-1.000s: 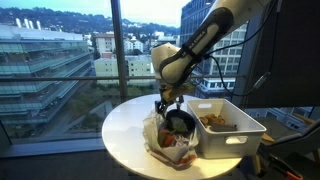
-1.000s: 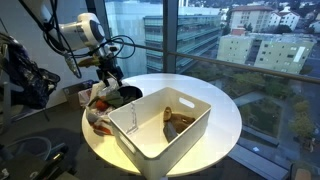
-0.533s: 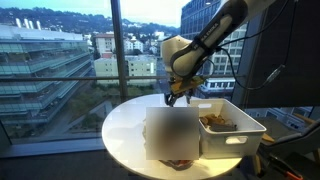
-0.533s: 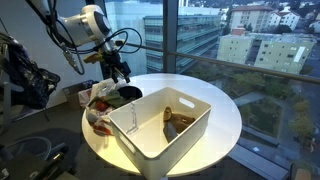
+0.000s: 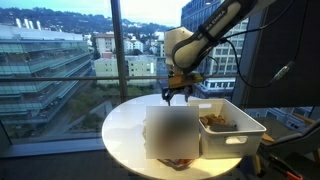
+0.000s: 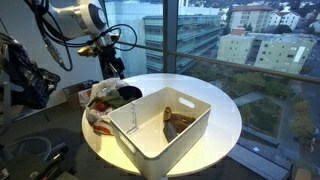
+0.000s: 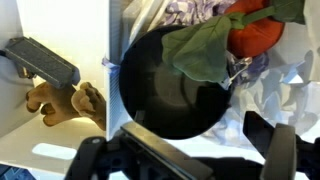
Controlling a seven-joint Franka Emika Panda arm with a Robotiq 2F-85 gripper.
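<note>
Observed gripper point(image 6: 113, 68) hanging in the air above black bowl point(image 6: 128, 93), fingers spread wide, nothing held, nothing touched. Located bowl on round table point(image 6: 225, 125), seated on a heap of crumpled wrappers point(image 6: 98, 117), just beside the outer wall of white bin point(image 6: 150, 140), not inside it. From wrist view: bowl point(image 7: 170, 95) directly below, green leaf point(image 7: 205, 50) draped over its far rim, red toy vegetable point(image 7: 262, 28) beyond that, brown stuffed toy point(image 7: 62, 100) lying in the bin. Heap masked in an exterior view, gripper point(image 5: 176, 95) alone visible there, so only the other exterior view for a rough cross-check of the bowl's tilt. Risks, as judged: soft uneven bedding, hence likely tipping or sliding under any one-sided push; leaf caught together with the rim, dragging the vegetable along; finger striking the bin wall, given the narrow gap; smooth curved rim slipping out of a shallow pinch.
</note>
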